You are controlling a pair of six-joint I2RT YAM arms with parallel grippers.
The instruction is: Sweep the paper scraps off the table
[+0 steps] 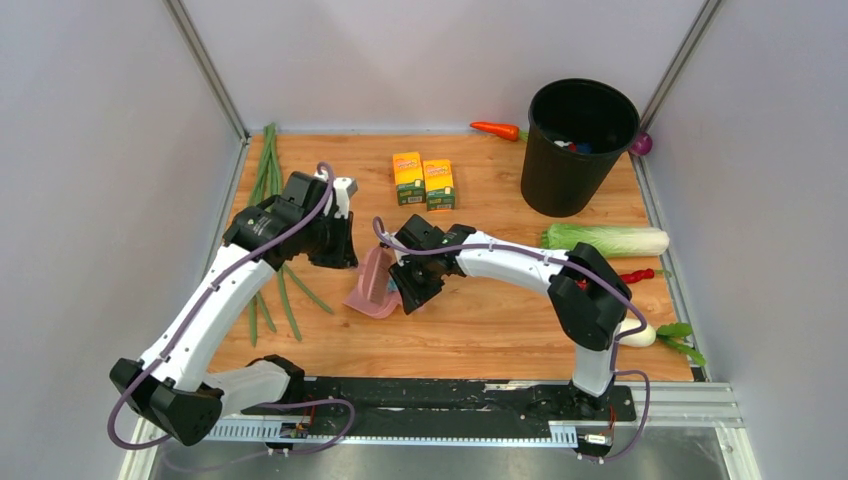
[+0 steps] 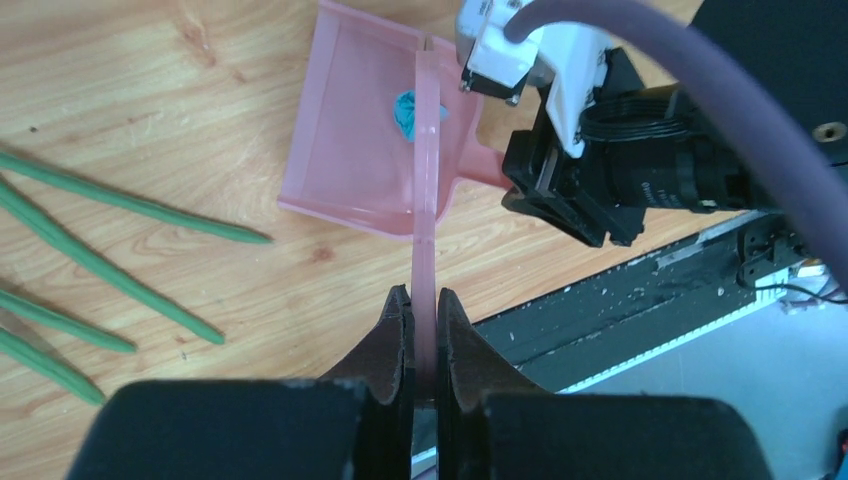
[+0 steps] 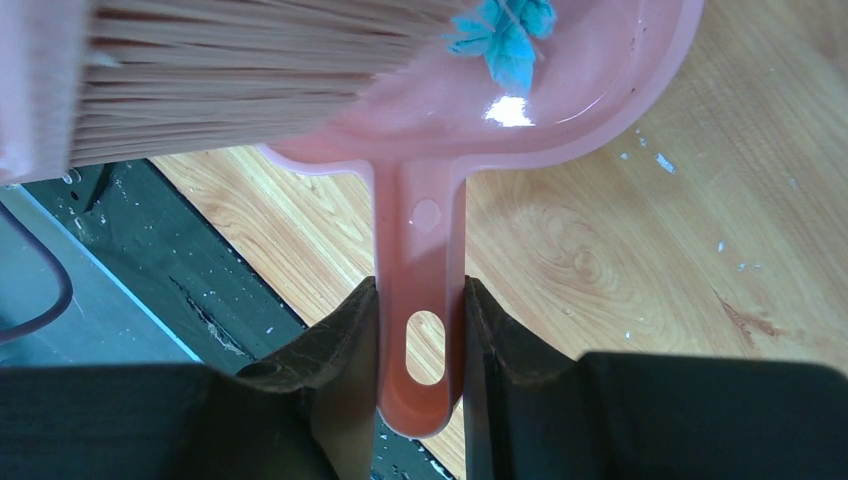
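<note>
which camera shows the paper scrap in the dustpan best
The right wrist view: the teal scrap lies close and large in the dustpan, though cut by the top edge. The left wrist view shows it smaller, half behind the brush. The top external view barely shows it.

The left gripper [image 2: 422, 305] pinches the brush handle [image 2: 427, 265] with its jaws almost together, the handle running out beyond the fingertips. The right gripper [image 3: 420, 295] clamps the dustpan handle [image 3: 420, 245] between its fingers, jaws partly apart. Both arms bend inward, wrists tipped down.
</note>
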